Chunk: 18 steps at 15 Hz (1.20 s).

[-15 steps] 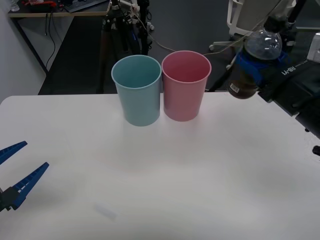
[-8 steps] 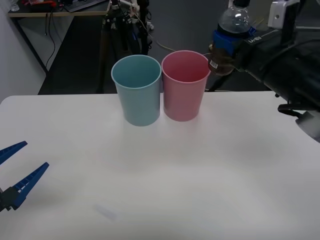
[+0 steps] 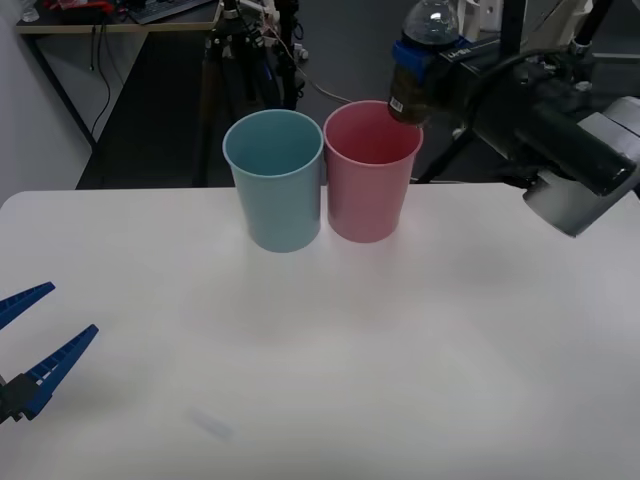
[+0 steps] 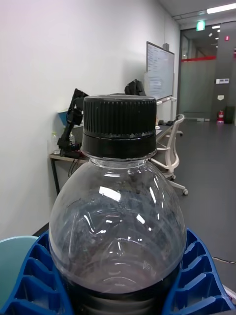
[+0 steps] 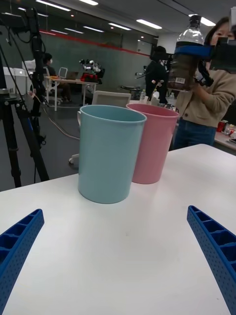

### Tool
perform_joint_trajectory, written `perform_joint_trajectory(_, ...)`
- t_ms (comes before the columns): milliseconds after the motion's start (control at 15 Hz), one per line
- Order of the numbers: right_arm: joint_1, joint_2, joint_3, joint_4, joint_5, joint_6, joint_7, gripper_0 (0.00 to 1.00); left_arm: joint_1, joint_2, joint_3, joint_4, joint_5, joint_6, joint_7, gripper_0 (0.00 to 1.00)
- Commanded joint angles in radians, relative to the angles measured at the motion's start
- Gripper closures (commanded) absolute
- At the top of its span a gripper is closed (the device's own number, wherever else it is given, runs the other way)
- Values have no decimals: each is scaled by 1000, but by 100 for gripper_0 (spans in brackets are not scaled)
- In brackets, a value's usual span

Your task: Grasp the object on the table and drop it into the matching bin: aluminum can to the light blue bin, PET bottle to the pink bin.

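Left gripper [image 3: 35,345] is parked well above the near left table [image 3: 420,380] edge, fingers spread wide, nothing held. Farther back, blue bin [image 3: 274,180] and pink bin [image 3: 371,170] are seen touching. The bottle [image 3: 418,62] is clamped upright by the right gripper [image 3: 425,55] above the pink bin's rim; label print unreadable.

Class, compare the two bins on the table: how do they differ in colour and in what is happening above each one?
The light blue bin is pale blue; the pink bin is pink. The right gripper holds the bottle upright over the pink bin's rim; nothing hangs over the light blue bin. Both stand upright, side by side, alike in size.
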Motion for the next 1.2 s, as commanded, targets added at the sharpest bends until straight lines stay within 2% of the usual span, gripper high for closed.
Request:
perform_joint_trajectory(67,-33,67,17,73,36,0,0,100,0,0,0,0,0,0,0,0)
perform_joint_trajectory(467,-73,189,17,201,152,0,-3,100,0,0,0,0,0,0,0,0)
perform_joint_trajectory(733,-95,254,17,265,201,1,-14,100,0,0,0,0,0,0,0,0)
perform_joint_trajectory(1133,-93,275,17,267,210,15,-32,100,0,0,0,0,0,0,0,0)
perform_joint_trajectory(1200,-93,275,16,267,212,15,-36,88,0,0,0,0,0,0,0,0)
